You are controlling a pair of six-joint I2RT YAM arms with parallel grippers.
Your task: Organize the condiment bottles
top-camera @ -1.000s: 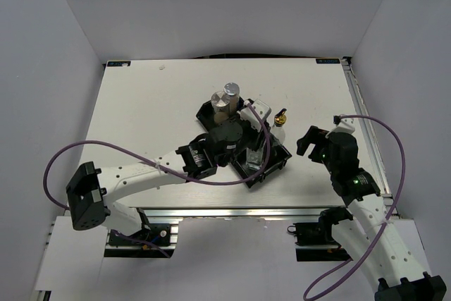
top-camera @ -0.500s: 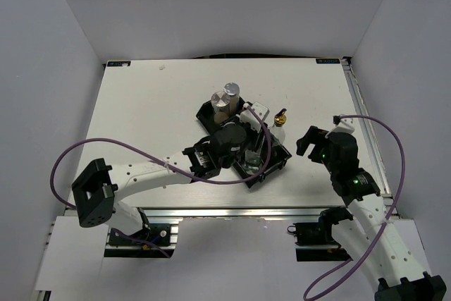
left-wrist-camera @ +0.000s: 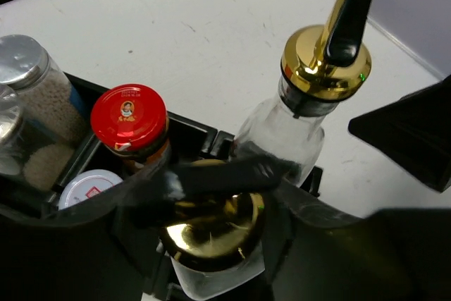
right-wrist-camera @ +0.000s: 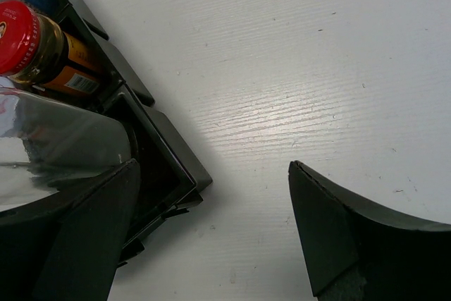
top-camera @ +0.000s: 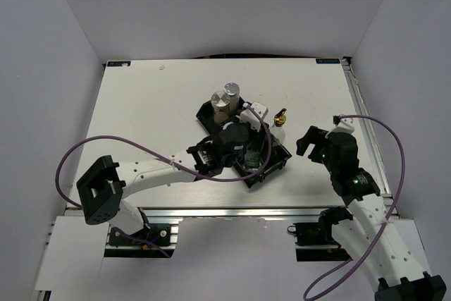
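Top view has both arms reaching out from the near edge of the white table [top-camera: 141, 103]. Closest on the left, the left gripper [left-wrist-camera: 211, 266] is opening around the near bottle [left-wrist-camera: 211, 229], with a finger on each side of it. That bottle has a gold cap and stands up in the near end of the black tray [left-wrist-camera: 196, 135]. Off to the right, the right gripper [right-wrist-camera: 211, 237] hangs over bare table just beside the tray's corner. Its fingers are wide apart with nothing in them. A bit farther along the tray sit the white jar [left-wrist-camera: 90, 187] and the red jar [left-wrist-camera: 129, 116], side by side. Past them, at the far end, are the shakers [left-wrist-camera: 32, 86] with silver caps. The far bottle [left-wrist-camera: 282, 132] stands up by the tray's right side, close behind the near bottle, with its dark spout up high. I cannot tell if it is in the tray or just beside it.
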